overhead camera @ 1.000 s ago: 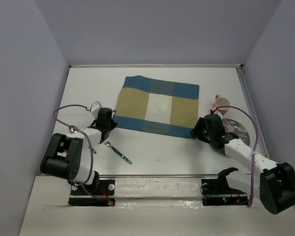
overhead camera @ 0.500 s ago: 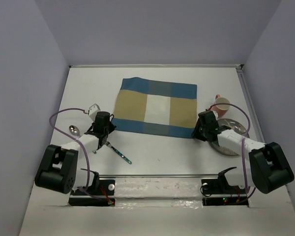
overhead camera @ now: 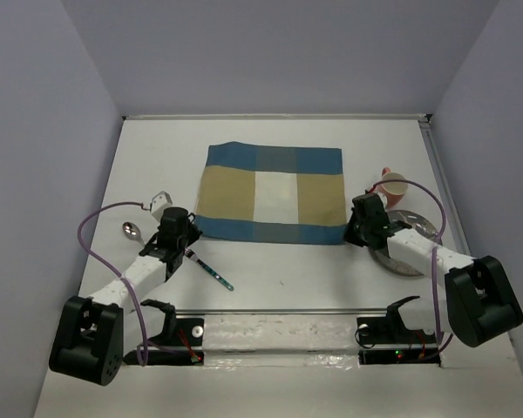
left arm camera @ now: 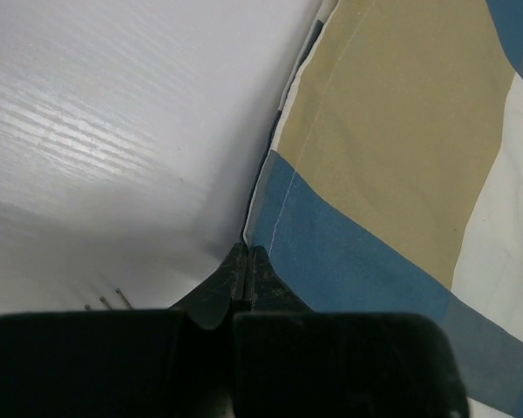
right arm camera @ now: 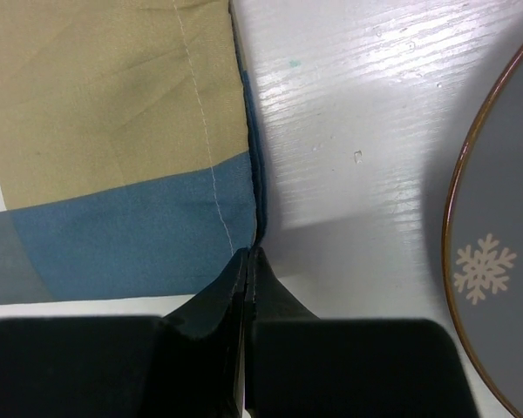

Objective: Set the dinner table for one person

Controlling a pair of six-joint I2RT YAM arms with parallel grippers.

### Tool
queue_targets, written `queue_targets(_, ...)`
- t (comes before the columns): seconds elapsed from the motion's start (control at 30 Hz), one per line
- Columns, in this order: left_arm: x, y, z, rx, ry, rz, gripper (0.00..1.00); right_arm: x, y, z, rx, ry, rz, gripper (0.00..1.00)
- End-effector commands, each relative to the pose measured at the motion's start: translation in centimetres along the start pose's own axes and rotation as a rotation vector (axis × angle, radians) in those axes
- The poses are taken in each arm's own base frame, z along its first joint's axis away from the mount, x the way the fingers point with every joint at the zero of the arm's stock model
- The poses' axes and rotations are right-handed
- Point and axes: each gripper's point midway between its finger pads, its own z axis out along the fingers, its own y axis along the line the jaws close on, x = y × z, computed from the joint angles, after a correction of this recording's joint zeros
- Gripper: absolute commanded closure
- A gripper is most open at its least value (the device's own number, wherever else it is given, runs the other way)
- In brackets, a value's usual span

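At frame centre, on the large matte white tabletop (overhead camera: 288, 266), left gripper (left arm camera: 247, 258) and right gripper (right arm camera: 248, 258) each clamp a lower corner of the blue-tan-white checked cloth placemat (overhead camera: 273, 193); we judge: squaring it.

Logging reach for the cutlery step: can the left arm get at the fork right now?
Probably yes, but not at once. The left gripper is shut on the placemat's near corner and must let go first. The fork lies bare on the table right beside that arm, with nothing over it.
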Motion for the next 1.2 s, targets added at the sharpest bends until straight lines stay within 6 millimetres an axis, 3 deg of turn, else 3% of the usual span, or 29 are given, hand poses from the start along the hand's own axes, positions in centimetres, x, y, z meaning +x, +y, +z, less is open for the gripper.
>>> queue_targets(0.0,0.3,0.4,-0.8,0.009,0.001,0.003,1.0,-1.3,0.5,-0.9,-0.005,-0.022,-0.032,1.0)
queue_targets(0.37,0.9,0.2,-0.9,0.039,0.03,0.006,0.93,-0.5,-0.8,-2.0,0.024,-0.02,-0.024,0.99)
queue_targets(0.4,1.1,0.4,-1.0,0.036,0.028,0.013,0.88,-0.2,-0.9,-1.6,0.033,-0.004,-0.032,0.98)
queue_targets(0.5,0.8,0.3,-1.4,0.054,0.013,0.009,0.73,-0.2,-0.8,-1.3,0.041,0.009,-0.036,0.91)
queue_targets(0.6,0.7,0.1,-1.5,0.064,0.01,0.01,0.58,-0.8,-0.7,-1.4,0.045,-0.008,-0.037,0.75)
queue_targets(0.7,0.1,-0.5,-1.8,0.087,-0.003,0.008,0.51,-1.7,-0.3,-2.1,0.032,-0.033,-0.041,0.59)
queue_targets(0.73,-0.5,-1.2,-2.2,0.109,-0.017,0.003,0.44,-1.9,-0.1,-2.5,0.023,-0.039,-0.043,0.49)
queue_targets(0.77,-0.8,-1.5,-2.3,0.121,-0.022,0.001,0.41,-2.4,0.2,-2.9,0.012,-0.051,-0.047,0.47)
queue_targets(0.97,-5.3,-5.9,-5.5,0.273,-0.115,-0.022,0.4,-5.3,1.8,-5.9,-0.051,-0.131,-0.065,0.46)
queue_targets(1.1,-9.1,-10.7,-9.1,0.44,-0.167,0.04,0.39,-9.6,1.8,-8.5,-0.006,-0.252,-0.088,0.48)
queue_targets(1.17,-10.0,-12.6,-10.8,0.526,-0.174,0.09,0.36,-12.0,2.0,-9.7,0.01,-0.302,-0.081,0.49)
